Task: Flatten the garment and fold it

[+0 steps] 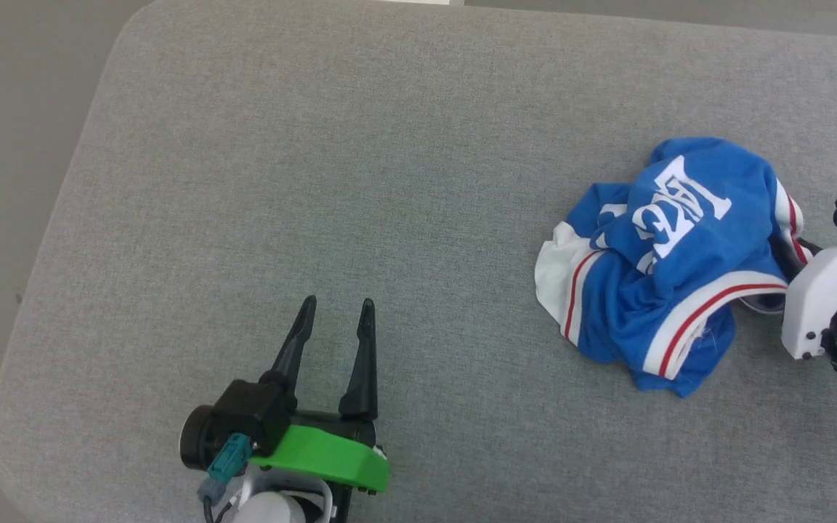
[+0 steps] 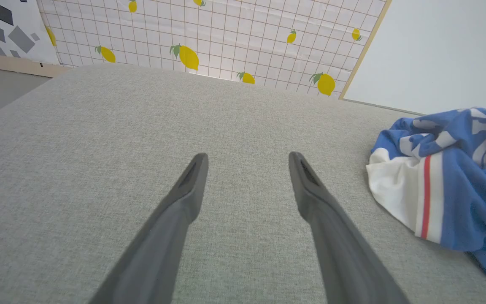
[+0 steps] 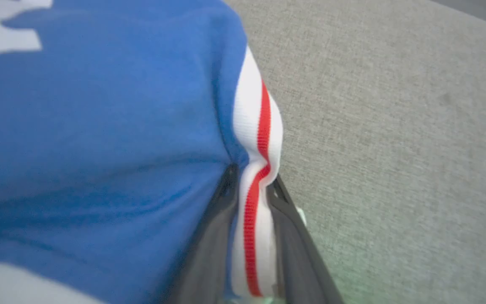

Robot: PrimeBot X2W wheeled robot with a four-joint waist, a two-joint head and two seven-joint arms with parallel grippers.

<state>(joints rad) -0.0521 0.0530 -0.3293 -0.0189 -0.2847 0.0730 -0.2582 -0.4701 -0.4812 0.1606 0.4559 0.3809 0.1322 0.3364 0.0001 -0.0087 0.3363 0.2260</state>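
The bright blue jersey T-shirt with white sleeves and large white printed letters [image 1: 669, 261] lay as a crumpled heap on the right part of the grey fabric-covered worktop [image 1: 389, 145]. It was not spread at all. The folds lay one over another, the lettering was bent, and one white sleeve with a red stripe [image 2: 403, 198] pointed toward the middle of the worktop.

At the right side of the heap, the right gripper [image 3: 252, 177] was clenched on the red-and-white striped trim [image 3: 256, 126]. In the right wrist view this band ran between the two dark fingers and was pinched there. Whether other layers were caught under it could not be told.

The left gripper [image 1: 338, 303] was over bare worktop, well apart from the T-shirt, with its fingers spread wide and holding nothing.

By judgement, the flattening was only at its beginning, with a first edge taken and no folding possible yet. The next move probably called for drawing the trim up and outward so that the heap opens. The left gripper would then need to come across and take a second edge, perhaps the white sleeve that faced it. The pull should be slow, because such a narrow band could slip from the fingers.
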